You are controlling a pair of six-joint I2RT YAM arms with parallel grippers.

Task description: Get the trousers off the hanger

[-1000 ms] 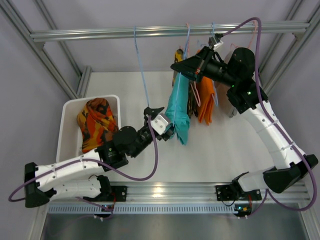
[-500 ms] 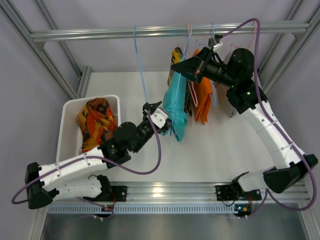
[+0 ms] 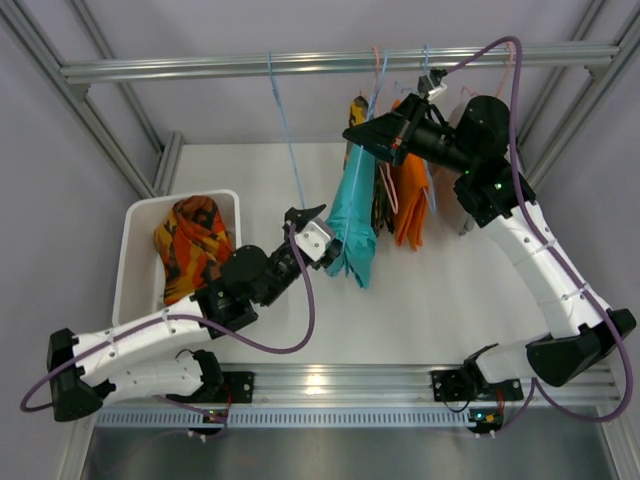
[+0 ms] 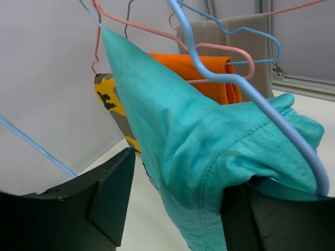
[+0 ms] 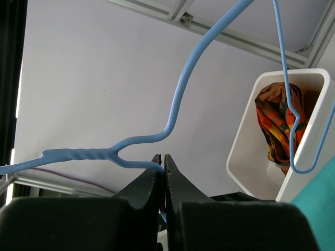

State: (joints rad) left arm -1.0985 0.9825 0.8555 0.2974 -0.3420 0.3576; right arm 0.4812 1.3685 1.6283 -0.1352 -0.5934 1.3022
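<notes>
The teal trousers (image 3: 356, 210) hang over a blue hanger (image 4: 251, 94) from the top rail. My left gripper (image 3: 324, 240) is at their lower end, open. In the left wrist view the teal cloth (image 4: 209, 151) lies between the jaws of the left gripper (image 4: 180, 180). It rests against the right finger, with a gap to the left finger (image 4: 112, 193). My right gripper (image 3: 362, 134) is up at the trousers' top, and in its wrist view the right gripper (image 5: 164, 158) is shut on the blue hanger (image 5: 178, 104) wire. Patterned orange trousers (image 3: 195, 245) lie in the white bin (image 3: 135, 215).
An orange garment (image 3: 410, 200) hangs on a blue hanger and a yellow camouflage one (image 3: 358, 110) on a pink hanger right behind the teal trousers. An empty blue hanger (image 3: 285, 140) dangles from the rail (image 3: 200, 68) to the left. Frame posts stand at both sides.
My left gripper has moved only a little at the teal trousers, and their lower end hangs about where it did. The right arm has stayed put.
</notes>
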